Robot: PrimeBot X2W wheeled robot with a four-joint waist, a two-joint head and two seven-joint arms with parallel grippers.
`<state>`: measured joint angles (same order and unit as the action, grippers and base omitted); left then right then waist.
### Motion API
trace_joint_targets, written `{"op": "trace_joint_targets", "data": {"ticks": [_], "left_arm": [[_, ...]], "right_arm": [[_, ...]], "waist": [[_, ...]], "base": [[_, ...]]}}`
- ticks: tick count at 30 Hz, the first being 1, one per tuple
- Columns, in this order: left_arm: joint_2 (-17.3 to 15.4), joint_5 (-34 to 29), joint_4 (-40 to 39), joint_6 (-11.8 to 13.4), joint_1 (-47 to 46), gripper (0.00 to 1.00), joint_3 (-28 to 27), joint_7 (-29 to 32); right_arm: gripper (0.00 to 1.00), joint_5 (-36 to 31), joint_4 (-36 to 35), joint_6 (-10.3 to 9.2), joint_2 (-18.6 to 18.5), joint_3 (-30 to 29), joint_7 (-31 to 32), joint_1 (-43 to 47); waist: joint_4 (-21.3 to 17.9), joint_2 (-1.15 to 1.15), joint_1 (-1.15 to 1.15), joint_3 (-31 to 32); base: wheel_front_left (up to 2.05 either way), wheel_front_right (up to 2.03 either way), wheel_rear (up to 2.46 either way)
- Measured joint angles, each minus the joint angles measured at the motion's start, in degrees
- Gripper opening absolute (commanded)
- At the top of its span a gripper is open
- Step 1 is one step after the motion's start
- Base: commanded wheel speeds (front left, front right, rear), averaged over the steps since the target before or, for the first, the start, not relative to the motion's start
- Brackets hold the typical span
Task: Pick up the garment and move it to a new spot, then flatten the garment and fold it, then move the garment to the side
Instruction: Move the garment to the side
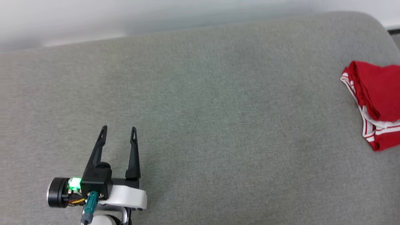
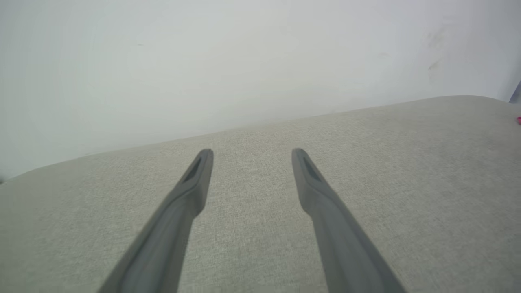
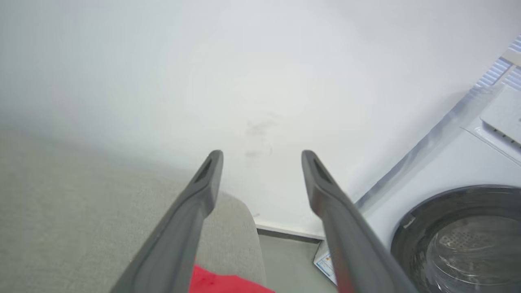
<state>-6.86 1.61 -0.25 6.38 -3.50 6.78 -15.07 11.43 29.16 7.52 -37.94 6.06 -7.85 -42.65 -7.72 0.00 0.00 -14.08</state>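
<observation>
The garment (image 1: 378, 100) lies folded into a red bundle with white striped trim at the right edge of the grey cushioned surface (image 1: 203, 125), cut off by the head view's border. Its letters and number are hidden. My left gripper (image 1: 118, 128) hovers open over the surface at the lower left, far from the garment, fingers pointing away from me. In the left wrist view that gripper (image 2: 252, 154) holds nothing. My right gripper (image 3: 262, 155) is open and empty above the cushion's right end, with a strip of the red garment (image 3: 222, 283) just below its fingers.
A white wall (image 2: 244, 61) runs behind the cushion's far edge. Past the cushion's right end stands a white washing machine (image 3: 460, 175) with a round glass door (image 3: 468, 248), and a strip of grey floor (image 3: 285, 260) lies between them.
</observation>
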Motion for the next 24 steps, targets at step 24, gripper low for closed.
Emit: {"op": "trace_joint_targets", "data": {"ticks": [24], "left_arm": [[1.8,0.5,1.9,-0.8,5.6,1.0,-2.1,0.0]], "right_arm": [[1.0,-7.4,-28.8,-0.01,32.9,-8.8,-7.2,36.7]], "waist": [[10.7,0.0,-0.01,11.4]], "base": [[0.0,0.0,0.0]]}}
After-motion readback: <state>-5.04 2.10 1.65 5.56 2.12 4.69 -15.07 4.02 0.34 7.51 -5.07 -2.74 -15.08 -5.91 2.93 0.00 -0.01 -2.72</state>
